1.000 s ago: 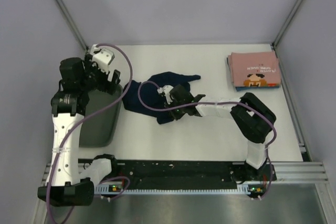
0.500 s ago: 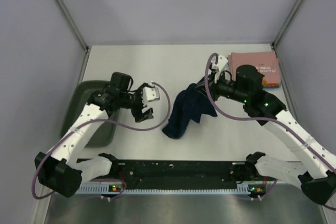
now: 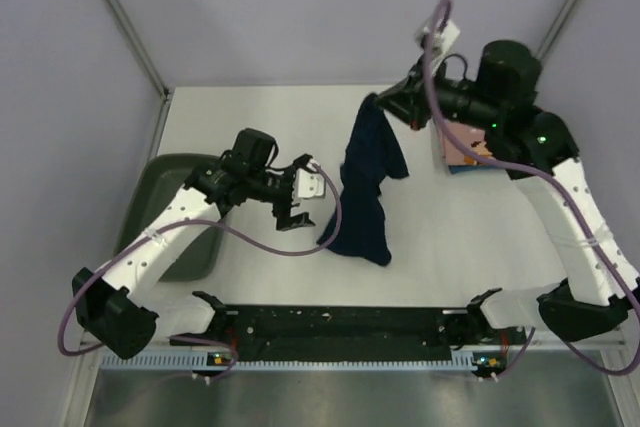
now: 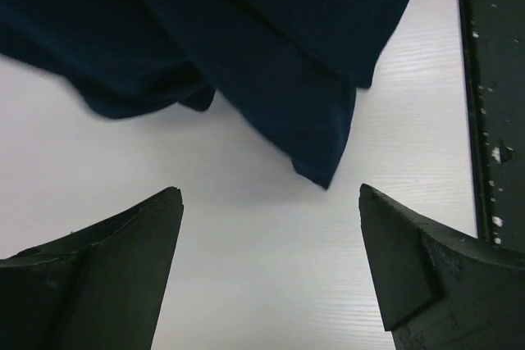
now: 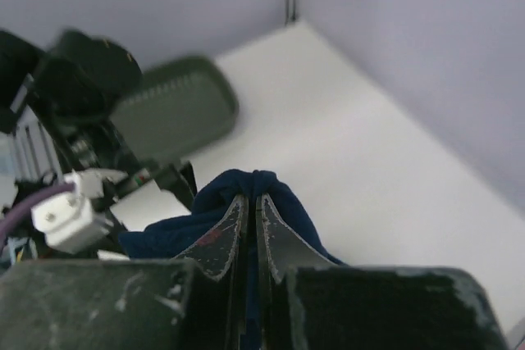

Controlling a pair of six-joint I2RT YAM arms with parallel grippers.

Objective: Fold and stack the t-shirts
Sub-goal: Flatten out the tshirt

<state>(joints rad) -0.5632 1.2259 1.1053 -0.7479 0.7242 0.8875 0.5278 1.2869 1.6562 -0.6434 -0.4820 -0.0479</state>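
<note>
Top external view from my end: the right gripper [image 3: 388,107] is up high over the back of the table [image 3: 250,117] with the navy shirt [image 3: 365,182] pinched at one bunched-up corner. The shirt hangs down from there in a long rumpled drape, and its bottom end looks to be resting on the table near the front middle, not far from the black rail [image 3: 340,327]. On the right wrist cam the fingers are nearly pressed together with a fold of navy cloth poking up between the tips, so it's clamped on the shirt for sure. The left gripper [image 3: 295,209] is well above the table just left of the hanging shirt, beside its lower part, and from above I can't tell if it touches. The left wrist cam sorts that out: both fingers [image 4: 123,276] are spread wide with nothing between them, bare white table is below, and the shirt's lower edge lies just beyond the fingertips with a gap. The pink shirt [image 3: 458,147] lies folded at the back right of the table, partly hidden behind the right arm, with a bit of the cartoon print showing. The green tray [image 3: 165,202] sits on the left side of the table, under the left arm, well apart from both shirts.
</note>
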